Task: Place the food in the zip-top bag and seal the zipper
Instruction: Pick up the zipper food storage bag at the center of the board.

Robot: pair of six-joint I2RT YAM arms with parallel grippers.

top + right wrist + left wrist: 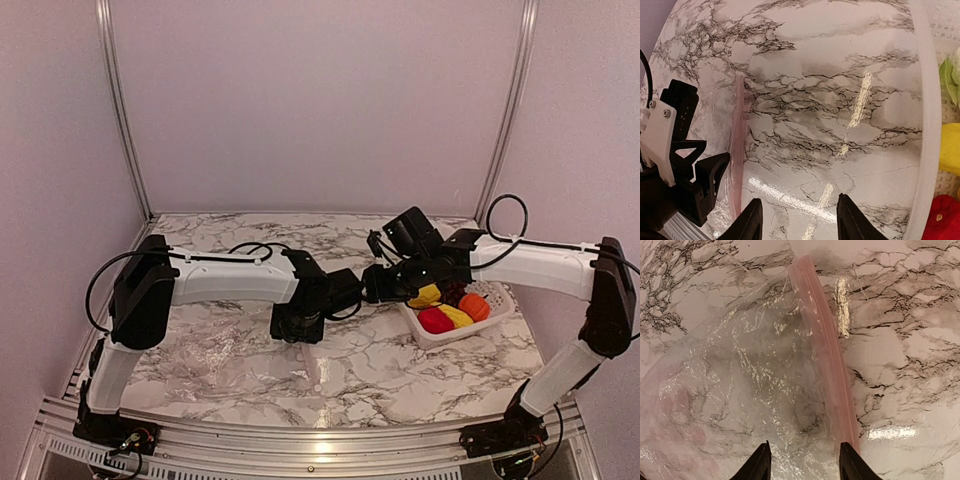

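1. Arms meet over the middle of a marble-patterned table (pixel 380 350), the left reaching in from its own side and the right from above a white basket (pixel 497 293).
2. The zip-top bag (pixel 740 390) lies flat and crinkled on the table. In the left wrist view the zipper (pixel 825 355) runs as a pink strip along its right-hand edge.
3. The left gripper (pixel 805 465) hangs above the bag near that strip, jaws apart and gripping nothing (whether the tips touch the plastic cannot be told).
4. The right gripper (pixel 800 220) is over bare table between bag and basket, fingers spread and empty.
5. The food (pixel 445 318) sits in the basket, apart from the bag: a red piece (pixel 435 321), an orange fruit (pixel 476 307), yellow pieces (pixel 457 315) and a dark grape bunch (pixel 455 291).
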